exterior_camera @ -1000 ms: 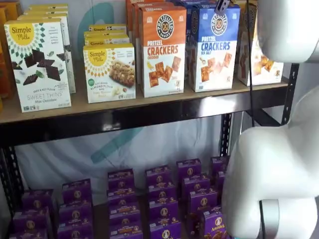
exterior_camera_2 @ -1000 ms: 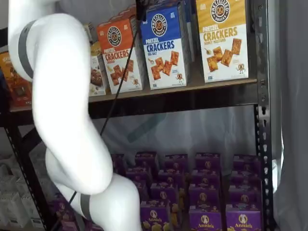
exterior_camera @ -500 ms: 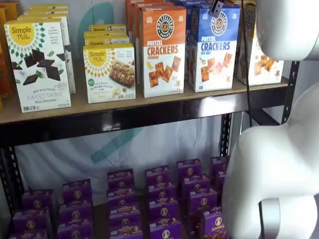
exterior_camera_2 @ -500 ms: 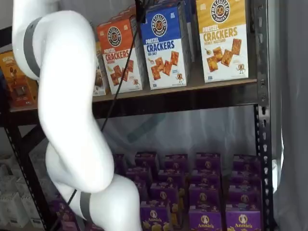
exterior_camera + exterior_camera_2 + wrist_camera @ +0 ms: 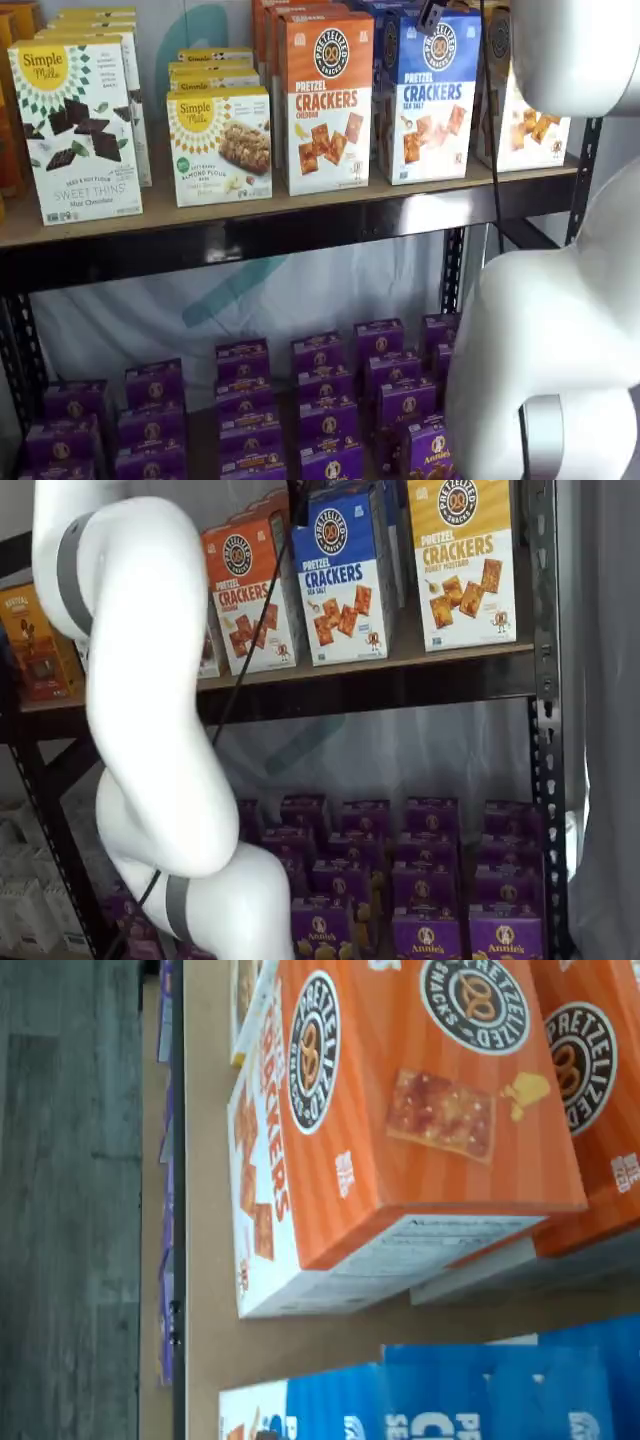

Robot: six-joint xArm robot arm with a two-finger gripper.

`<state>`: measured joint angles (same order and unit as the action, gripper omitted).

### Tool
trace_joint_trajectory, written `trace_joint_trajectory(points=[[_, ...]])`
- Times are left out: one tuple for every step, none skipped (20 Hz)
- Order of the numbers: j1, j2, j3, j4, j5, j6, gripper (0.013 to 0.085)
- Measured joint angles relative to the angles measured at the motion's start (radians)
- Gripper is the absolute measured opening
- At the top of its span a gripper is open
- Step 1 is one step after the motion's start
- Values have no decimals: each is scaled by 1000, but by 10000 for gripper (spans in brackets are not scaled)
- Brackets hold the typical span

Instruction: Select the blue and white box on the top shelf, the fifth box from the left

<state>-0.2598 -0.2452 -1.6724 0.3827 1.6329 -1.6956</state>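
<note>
The blue and white box point(image 5: 428, 97) stands upright at the front edge of the top shelf point(image 5: 250, 240), right of centre in both shelf views. The orange box point(image 5: 323, 102) stands just beside it on one flank and the yellow box point(image 5: 463, 560) near it on the other.

The claw point(image 5: 431, 14) shows only as a small dark tip at the upper edge of the frame, above the blue box's top. Whether its fingers stand apart or together, I cannot tell. A black cable point(image 5: 495, 120) hangs down past the box's right side.

The wrist view looks down on the orange box's top, with only a strip of the blue box point(image 5: 450, 1400) at one edge. So the wrist seems set off toward the orange neighbour.

For a good pick:
- Centre over the blue top first.
- Come down with fingers astride the narrow sides, in the gaps to each neighbour.
- Keep the cable off the box front.
- Lift straight, or the orange box may tip.
</note>
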Motion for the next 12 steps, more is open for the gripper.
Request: trace_joint_trajectory(points=[[2,2,0,-4,-6,-1,850],[3,6,0,-10,-12,-3,850],[5,11,-3,-15,-12,-5,850],[5,19,-12,-21,-4,-6,850],[5,27,-20,-27,3,-8,850],[5,33,-24,-33,7,-10,850],[6,37,-27,-39,10,-13,850],[5,41,-29,-43,11,-15,850],[4,46,-31,-46,14,-18,850],[3,50,-33,-47,16,-20,850],[1,55,-38,-49,21,-22,850],[1,62,-47,-51,32,-22,850]])
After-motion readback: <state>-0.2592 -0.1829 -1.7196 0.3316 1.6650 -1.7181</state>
